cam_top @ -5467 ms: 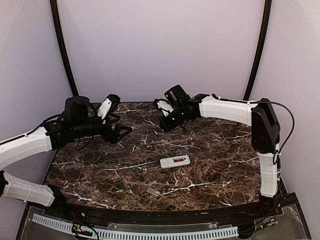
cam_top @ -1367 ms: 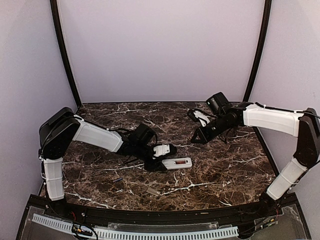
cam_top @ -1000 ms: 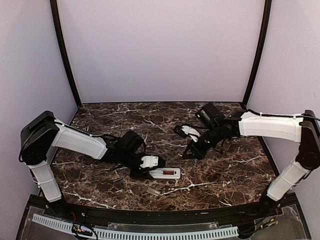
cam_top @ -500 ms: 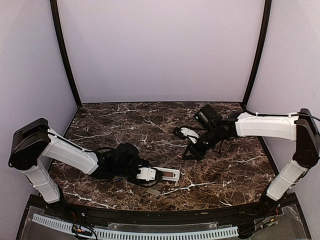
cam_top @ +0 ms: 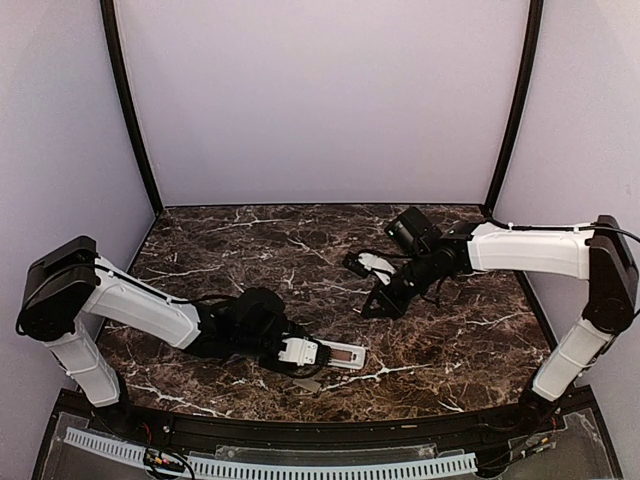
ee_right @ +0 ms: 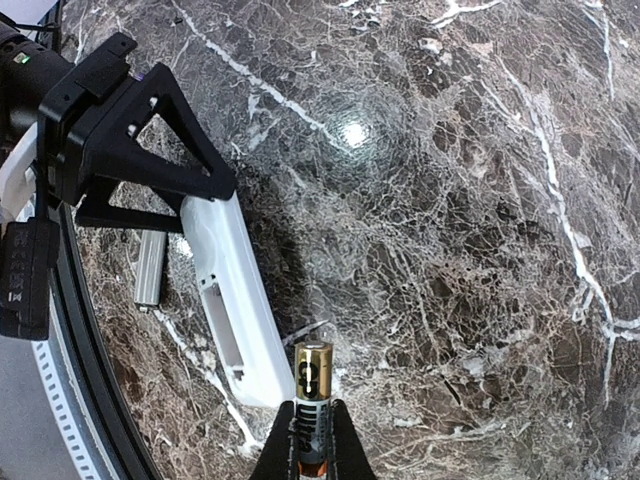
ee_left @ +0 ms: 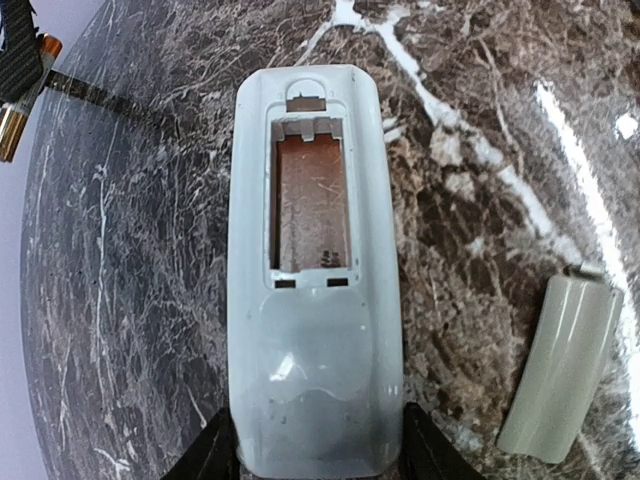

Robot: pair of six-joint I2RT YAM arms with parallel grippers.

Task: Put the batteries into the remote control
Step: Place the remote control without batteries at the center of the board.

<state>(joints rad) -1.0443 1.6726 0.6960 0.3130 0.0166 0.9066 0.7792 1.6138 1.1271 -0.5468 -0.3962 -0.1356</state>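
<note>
The remote control [ee_left: 312,330] lies flat on the marble table [cam_top: 450,330] with its back up. The left gripper [ee_left: 315,455] is closed about half-way on its near end, with 1 finger pressed on each long side. The bay [ee_left: 311,205] is open and empty, and its brown floor shows. The right gripper [ee_right: 310,440] clamps 1 battery [ee_right: 312,395] between its 2 fingers, gold end pointing forward. In the top view it hangs above the table, well apart from the remote control, further back and to the right. I judge that the step in hand is to carry this battery to the bay. To do it well, the battery's long axis should first be turned parallel to the bay's long axis. Then it should come down with 1 end first against an end wall of the bay and be pressed flat. Which contact is plus or minus is too small to tell. The left gripper should hold firmly, because I expect the smooth stone lets the handset slide. The grey cover [ee_left: 560,370] lies just beside the remote control, not touching it, so the descent should stay on the bay side. The remote control is near the front edge of the table, so any push should not go toward that rim. The open room is behind it, toward the middle. I cannot find a 2nd battery in these pictures.
</note>
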